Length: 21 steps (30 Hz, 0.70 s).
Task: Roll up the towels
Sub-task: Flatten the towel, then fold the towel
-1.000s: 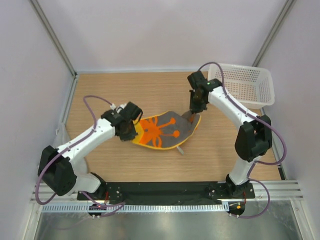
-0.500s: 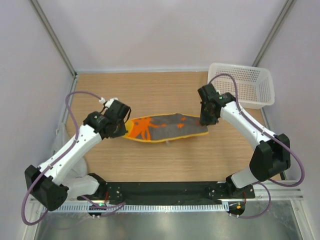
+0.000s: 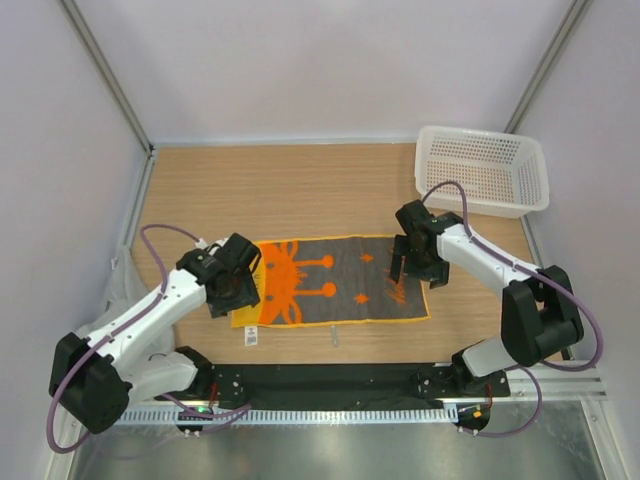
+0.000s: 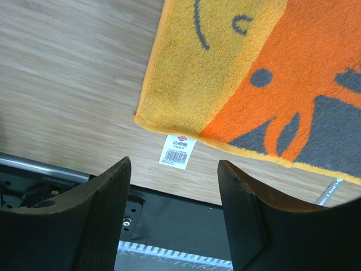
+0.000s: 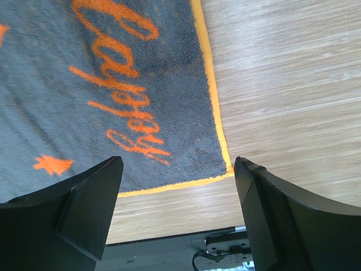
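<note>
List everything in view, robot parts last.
towel: one, dark grey with orange figures and a yellow border, spread flat on the near middle of the table.
label: one, white, printed, at the towel's near-left corner, lying on the wood.
tag: one, small and pale, sticking out from the towel's near edge.
basket: one, white perforated plastic, far right corner, nothing in it.
pale thing: one, whitish, at the table's left edge beside the left arm; too hidden to identify.
table: one, light wood.
left gripper: black, open, over the towel's left end, holding nothing.
right gripper: black, open, over the towel's right end, holding nothing.
</note>
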Available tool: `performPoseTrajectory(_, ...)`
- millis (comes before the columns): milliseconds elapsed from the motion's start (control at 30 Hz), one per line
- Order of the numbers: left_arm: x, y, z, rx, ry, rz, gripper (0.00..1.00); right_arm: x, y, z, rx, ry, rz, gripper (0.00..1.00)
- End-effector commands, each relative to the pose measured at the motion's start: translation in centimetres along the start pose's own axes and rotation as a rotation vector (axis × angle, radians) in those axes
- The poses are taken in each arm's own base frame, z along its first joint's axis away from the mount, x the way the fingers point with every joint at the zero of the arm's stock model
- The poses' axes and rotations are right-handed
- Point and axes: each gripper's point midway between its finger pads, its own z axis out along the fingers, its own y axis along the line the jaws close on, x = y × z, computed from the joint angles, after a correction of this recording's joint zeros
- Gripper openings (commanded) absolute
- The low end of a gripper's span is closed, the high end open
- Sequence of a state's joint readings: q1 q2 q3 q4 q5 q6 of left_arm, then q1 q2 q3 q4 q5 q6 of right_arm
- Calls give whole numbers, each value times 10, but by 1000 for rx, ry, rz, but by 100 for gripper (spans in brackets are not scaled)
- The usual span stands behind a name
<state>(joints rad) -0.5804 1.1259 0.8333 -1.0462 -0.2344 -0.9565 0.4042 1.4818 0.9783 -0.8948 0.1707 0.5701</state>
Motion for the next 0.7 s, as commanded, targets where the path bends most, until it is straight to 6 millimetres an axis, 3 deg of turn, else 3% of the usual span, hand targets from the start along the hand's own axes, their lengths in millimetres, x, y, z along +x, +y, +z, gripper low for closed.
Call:
performPoseTrajectory(0, 11, 3, -1, 21, 16, -75, 63, -8, 2, -15, -45, -90, 67, 87)
performPoseTrajectory(300, 31, 16, 28, -16, 27, -200, 58, -9, 14, -25, -178, -176, 165, 87)
performPoseTrajectory(667, 14, 17, 50, -37, -71, -287, 66, -2, 19, -27, -222, -146, 107, 84)
